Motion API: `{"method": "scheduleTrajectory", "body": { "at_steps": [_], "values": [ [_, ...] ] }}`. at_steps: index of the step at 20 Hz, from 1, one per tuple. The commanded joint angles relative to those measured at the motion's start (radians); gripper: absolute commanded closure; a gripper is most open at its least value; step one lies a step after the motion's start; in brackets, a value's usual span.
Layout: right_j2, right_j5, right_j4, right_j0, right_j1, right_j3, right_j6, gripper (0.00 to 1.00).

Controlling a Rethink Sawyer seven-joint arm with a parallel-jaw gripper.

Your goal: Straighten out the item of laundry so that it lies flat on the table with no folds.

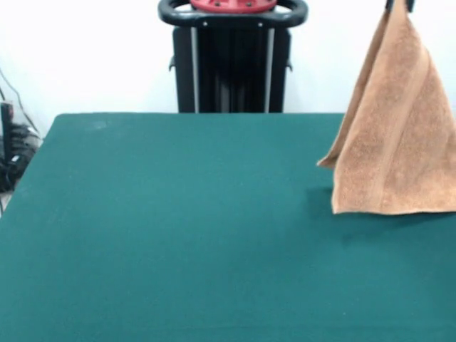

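Note:
The orange-tan terry towel [399,142] hangs at the right side of the front view, pulled up by one corner into a tall triangle. A flat woven band runs down its middle. Its lower edge spreads wide just above or on the dark green table [178,228]; I cannot tell if it touches. The towel runs off the right edge of the picture. Only the dark tips of my gripper [399,4] show at the top edge, shut on the towel's top corner. The care label is hidden.
The robot's black pedestal [233,64] with its red top stands behind the table's far edge at the centre. Dark cables [11,149] lie off the table's far left corner. A white wall is behind.

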Motion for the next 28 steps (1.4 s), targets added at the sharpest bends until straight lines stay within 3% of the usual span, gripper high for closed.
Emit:
{"method": "scheduleTrajectory", "body": {
  "at_steps": [1,8,18,22,28],
  "values": [
    [0.196,-0.081,-0.084,-0.078,0.033,0.155,-0.378,1.0],
    [0.252,-0.087,-0.15,-0.158,0.005,0.183,-0.36,1.0],
    [0.338,-0.122,-0.236,-0.252,0.038,0.183,-0.338,1.0],
    [0.379,-0.079,-0.25,-0.293,0.021,0.174,-0.362,1.0],
    [0.434,0.101,-0.264,-0.354,-0.021,0.074,-0.438,1.0]
  ]
}}
